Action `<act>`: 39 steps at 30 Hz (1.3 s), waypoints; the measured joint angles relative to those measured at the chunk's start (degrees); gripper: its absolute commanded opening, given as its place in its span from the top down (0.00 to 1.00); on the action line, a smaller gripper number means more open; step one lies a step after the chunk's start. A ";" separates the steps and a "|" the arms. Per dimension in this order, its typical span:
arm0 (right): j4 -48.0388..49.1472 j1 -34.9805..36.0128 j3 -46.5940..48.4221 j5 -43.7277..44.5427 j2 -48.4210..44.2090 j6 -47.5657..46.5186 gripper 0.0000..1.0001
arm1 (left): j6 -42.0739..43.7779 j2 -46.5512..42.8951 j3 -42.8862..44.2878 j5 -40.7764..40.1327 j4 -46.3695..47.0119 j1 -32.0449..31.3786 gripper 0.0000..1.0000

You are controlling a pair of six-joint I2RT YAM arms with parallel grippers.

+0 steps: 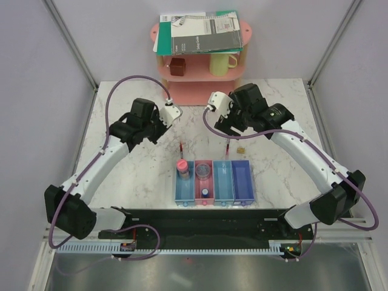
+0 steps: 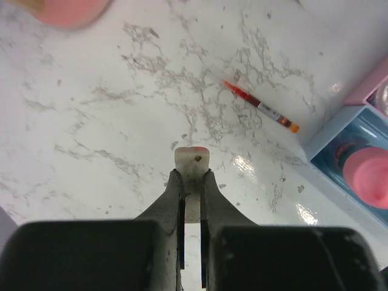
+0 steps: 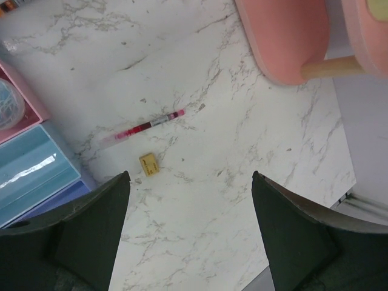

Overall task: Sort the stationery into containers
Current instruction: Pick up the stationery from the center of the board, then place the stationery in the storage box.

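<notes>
Stationery, top view: sitting partly in the trays point(image 1: 244, 183) as pink cylinder point(image 1: 182, 167), and lying just behind the trays as red pen point(image 1: 182, 147), second red pen point(image 1: 227, 147) and tan block point(image 1: 240, 147).
Left wrist view: pinching grey block point(image 2: 192, 156) in left gripper point(image 2: 192, 176), behind the trays.
Right wrist view: holding right gripper point(image 3: 189, 176) spread wide, behind the trays.
</notes>
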 measured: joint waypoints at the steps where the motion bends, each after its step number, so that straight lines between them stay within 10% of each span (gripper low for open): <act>1: 0.04 -0.39 -0.92 0.11 0.00 0.15 0.11 | 0.44 -0.59 2.16 0.52 -0.96 -0.22 0.98; 16: 6.71 -11.21 -15.45 3.17 -2.71 6.64 0.12 | 2.78 11.28 19.80 5.05 -6.27 -19.71 0.98; 39: 10.75 -28.55 -20.37 4.04 -7.08 12.70 0.12 | -1.05 27.45 22.16 10.75 -5.79 -33.83 0.98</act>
